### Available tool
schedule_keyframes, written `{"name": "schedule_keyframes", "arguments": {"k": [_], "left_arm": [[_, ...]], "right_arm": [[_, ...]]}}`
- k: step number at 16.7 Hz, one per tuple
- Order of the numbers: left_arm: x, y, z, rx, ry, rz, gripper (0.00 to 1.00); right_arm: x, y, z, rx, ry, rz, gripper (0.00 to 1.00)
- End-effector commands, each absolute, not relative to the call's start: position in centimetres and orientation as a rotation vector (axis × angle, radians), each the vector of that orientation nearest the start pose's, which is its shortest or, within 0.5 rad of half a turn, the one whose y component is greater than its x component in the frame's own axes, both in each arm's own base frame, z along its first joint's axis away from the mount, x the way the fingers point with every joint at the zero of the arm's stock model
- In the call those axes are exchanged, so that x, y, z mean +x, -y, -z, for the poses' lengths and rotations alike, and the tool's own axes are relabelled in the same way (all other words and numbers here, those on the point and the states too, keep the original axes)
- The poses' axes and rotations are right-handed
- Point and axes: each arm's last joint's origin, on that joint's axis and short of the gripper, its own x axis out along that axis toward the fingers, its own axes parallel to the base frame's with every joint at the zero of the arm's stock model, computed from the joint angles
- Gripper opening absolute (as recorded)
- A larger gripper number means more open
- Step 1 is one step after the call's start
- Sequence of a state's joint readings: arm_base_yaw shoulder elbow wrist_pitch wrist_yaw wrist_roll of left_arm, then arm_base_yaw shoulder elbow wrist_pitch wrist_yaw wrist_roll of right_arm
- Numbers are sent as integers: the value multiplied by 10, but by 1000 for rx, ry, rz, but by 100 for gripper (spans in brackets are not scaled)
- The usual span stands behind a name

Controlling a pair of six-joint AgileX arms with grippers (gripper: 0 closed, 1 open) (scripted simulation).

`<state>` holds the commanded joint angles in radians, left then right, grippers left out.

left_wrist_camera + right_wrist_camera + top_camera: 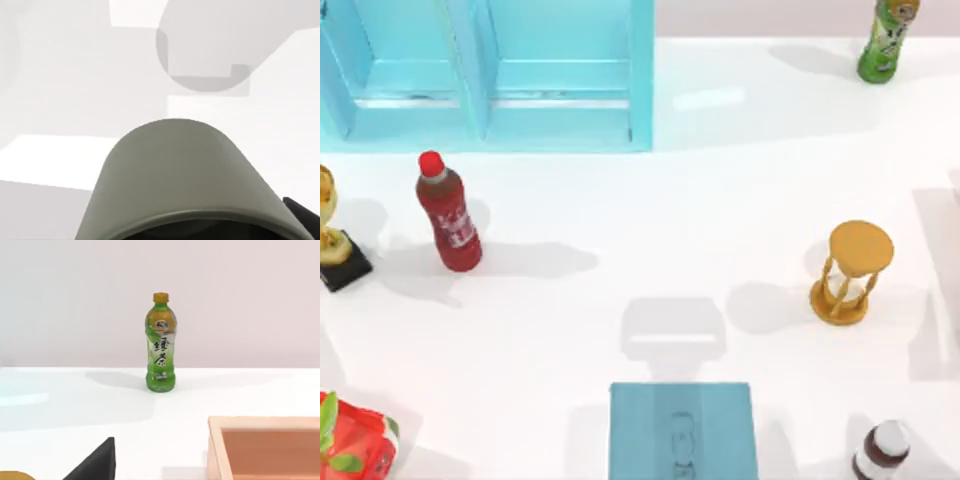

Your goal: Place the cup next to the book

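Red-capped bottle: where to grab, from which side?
Probably the round body of the red bottle, about mid-height, fingers level, coming from the top view's right: it stands upright, with bare table there and the trophy close on its left.

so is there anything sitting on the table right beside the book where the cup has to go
Nothing visible does. The white table is bare on both sides of the book; the hourglass and the dark bottle stand further right. The cup shows close up in the left wrist view.

cup (pixel 180 175): grey-green, possibly upside-down | book (pixel 683 430): teal, flat, table's near edge
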<state>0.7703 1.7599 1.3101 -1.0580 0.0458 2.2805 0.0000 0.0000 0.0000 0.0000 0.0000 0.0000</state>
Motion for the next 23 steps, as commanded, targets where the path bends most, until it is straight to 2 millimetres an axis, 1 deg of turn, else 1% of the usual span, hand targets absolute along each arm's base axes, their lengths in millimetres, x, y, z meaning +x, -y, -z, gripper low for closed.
{"name": "schedule_keyframes", "arguments": {"k": [3,5,7,9,12,14,17,20,23], "left_arm": [[253,-204,-231,1145,-1168,964,0],[266,-178,-248,1068,-1148,871,0],[278,-145,-262,958,-1130,787,0],[286,-107,-274,814,-1123,717,0],[289,-45,-286,568,-1148,636,0],[286,-3,-290,403,-1197,589,0],[272,60,-289,189,-1308,505,0],[247,117,-284,42,-1419,389,0],[216,161,-276,-29,-1493,264,0]], "right_arm": [[106,1,-160,0,0,0,100],[106,1,-160,0,0,0,100],[106,1,-160,0,0,0,100],[106,1,-160,0,0,0,100],[106,1,-160,0,0,0,100],[106,1,-160,0,0,0,100],[106,1,-160,0,0,0,100],[106,1,-160,0,0,0,100],[106,1,-160,0,0,0,100]]}}
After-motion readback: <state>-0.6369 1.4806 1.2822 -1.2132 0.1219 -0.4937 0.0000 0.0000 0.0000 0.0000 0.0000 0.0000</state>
